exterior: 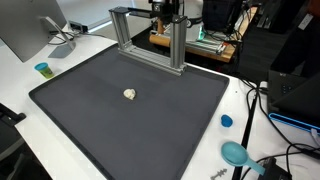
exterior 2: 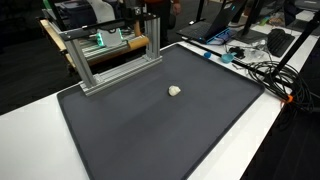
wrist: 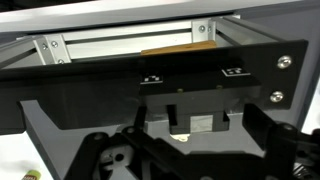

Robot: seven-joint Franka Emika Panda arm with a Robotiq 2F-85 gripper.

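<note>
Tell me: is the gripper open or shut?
Open: the wrist view shows the gripper with fingers wide apart, nothing clamped between them.

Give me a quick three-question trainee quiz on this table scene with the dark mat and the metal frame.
1. True or false: the small pale lump lies on the dark mat.
2. What stands at the mat's edge: A, a metal frame; B, a kettle; C, a box?
3. Fill in: the jaws of the gripper stand ____.
Key: 1 true; 2 A; 3 open.
</note>
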